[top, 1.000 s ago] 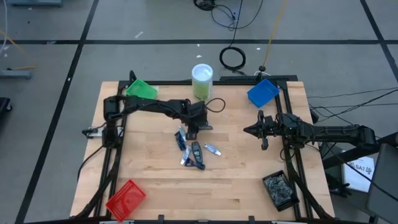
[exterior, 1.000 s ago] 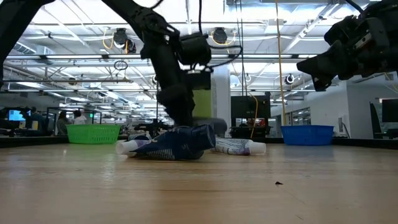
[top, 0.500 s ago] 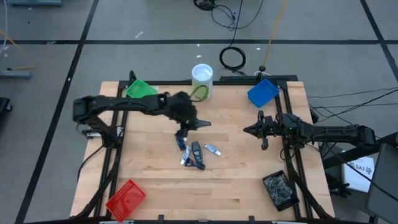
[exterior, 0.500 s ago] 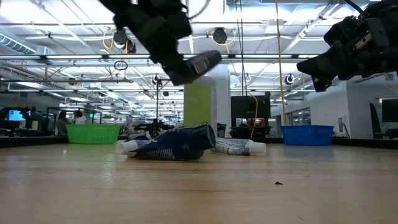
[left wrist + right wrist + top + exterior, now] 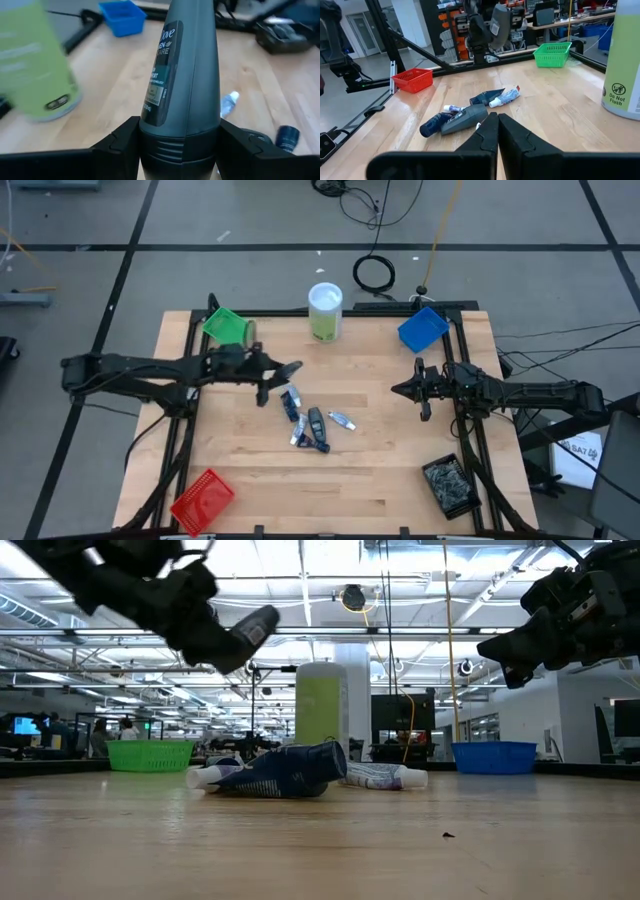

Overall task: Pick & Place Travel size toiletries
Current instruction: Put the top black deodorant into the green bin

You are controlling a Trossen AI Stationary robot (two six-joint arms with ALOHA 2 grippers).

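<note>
My left gripper (image 5: 271, 376) is shut on a dark grey oblong bottle (image 5: 182, 75) with a teal label, held above the table's left half; the bottle also shows in the low view (image 5: 250, 628). The other toiletries, blue-and-white tubes and dark bottles, lie in a pile (image 5: 312, 420) on the table's middle, also seen in the low view (image 5: 290, 768) and the right wrist view (image 5: 465, 115). My right gripper (image 5: 418, 392) is shut and empty, hovering above the table right of the pile. My left gripper pinches the bottle's ribbed end (image 5: 176, 150) between its two fingers (image 5: 125, 145), one on either side. The fingers come from the table's left, and the bottle sticks out forward along them. It is lifted clear of the table, its free end (image 5: 266, 618) tilted up.
A green bin (image 5: 228, 327) stands at the far left, a blue bin (image 5: 422, 328) at the far right, a red bin (image 5: 203, 498) at the near left. A tall white-and-green canister (image 5: 325, 310) stands at the far middle. A dark tray (image 5: 452, 485) sits near right.
My left gripper has risen from the pile with the dark bottle and gone toward the table's left edge. The bottle is lifted clear, now tilted with its free end up. The rest of the pile has stayed in place.
</note>
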